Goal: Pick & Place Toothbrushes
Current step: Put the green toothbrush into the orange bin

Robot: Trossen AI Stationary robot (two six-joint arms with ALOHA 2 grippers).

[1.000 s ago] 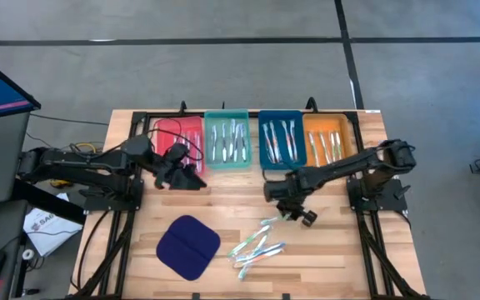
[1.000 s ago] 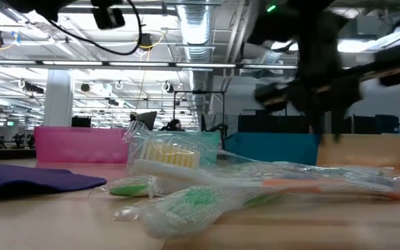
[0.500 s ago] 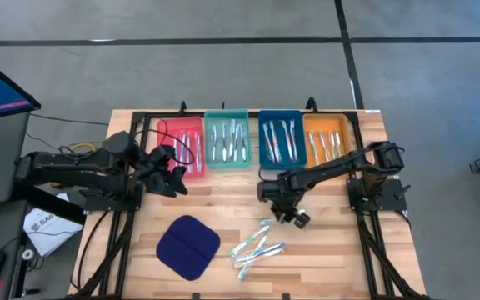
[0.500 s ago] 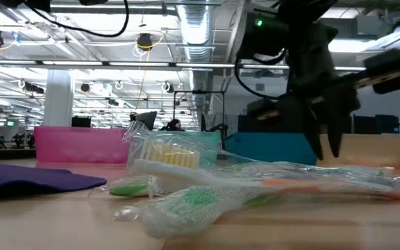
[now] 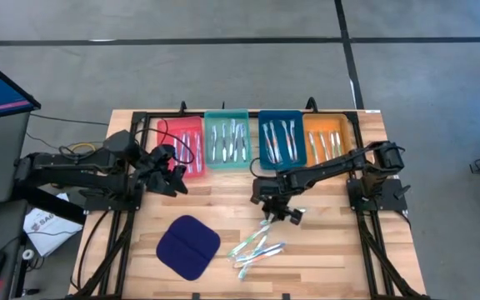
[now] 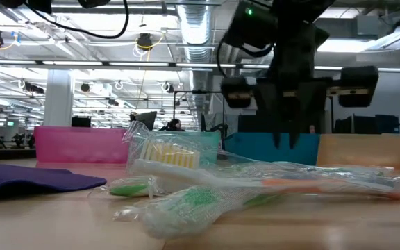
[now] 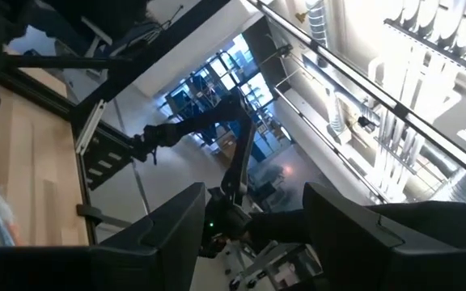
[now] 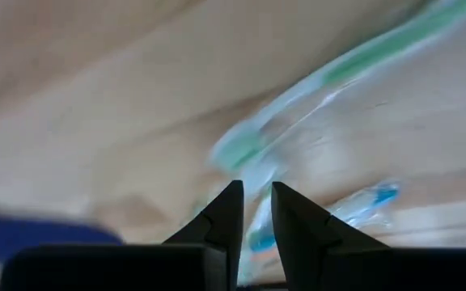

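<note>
Below the right gripper (image 5: 277, 212), nearly clenched and empty, loose toothbrushes (image 5: 257, 247) lie on the wood table (image 5: 323, 250) beside a blue pad (image 5: 188, 247). Beyond it, red (image 5: 179, 143), teal (image 5: 227, 142), blue (image 5: 281, 140) and orange (image 5: 326, 138) trays hold more brushes. Left gripper (image 5: 176, 175) hangs released, empty, by the red tray.

One camera hangs overhead, looking down at a slant on the whole table (image 5: 223, 200). Another sits at tabletop level, close behind the loose toothbrushes (image 6: 255, 182), facing the trays (image 6: 82, 144). Both share that pile.
</note>
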